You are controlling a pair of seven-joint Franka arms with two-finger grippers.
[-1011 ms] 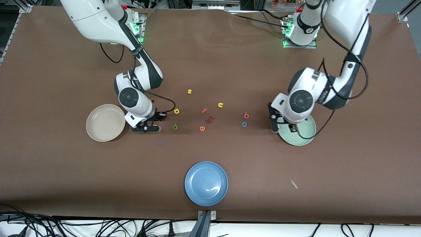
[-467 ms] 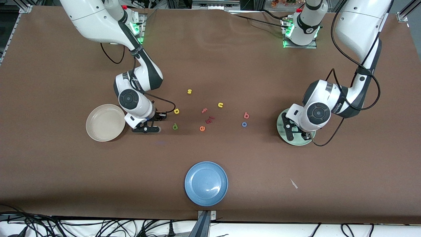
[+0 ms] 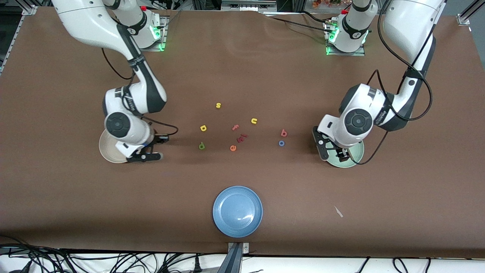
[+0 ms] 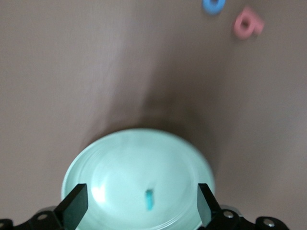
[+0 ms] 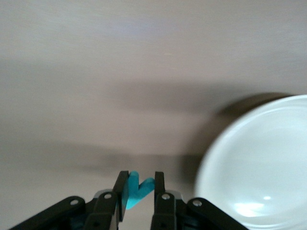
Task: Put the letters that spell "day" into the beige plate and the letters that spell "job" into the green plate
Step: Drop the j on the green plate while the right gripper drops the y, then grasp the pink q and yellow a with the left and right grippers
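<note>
One small teal foam letter j (image 4: 150,200) lies in the pale green round plate (image 3: 354,159) under the wide-open left gripper (image 4: 142,207). The right gripper (image 5: 139,188) pinches the teal y (image 5: 136,191) beside the cream-beige plate (image 5: 259,167). Pink b (image 3: 283,133), blue o (image 3: 281,143), yellow a (image 3: 203,128) and green d (image 3: 202,145) remain on the table.

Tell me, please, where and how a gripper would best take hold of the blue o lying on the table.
The blue o lies flat near the pink b. Probably best to come straight down from above and pinch across the ring's outer edges, since it is thin and flat.
</note>
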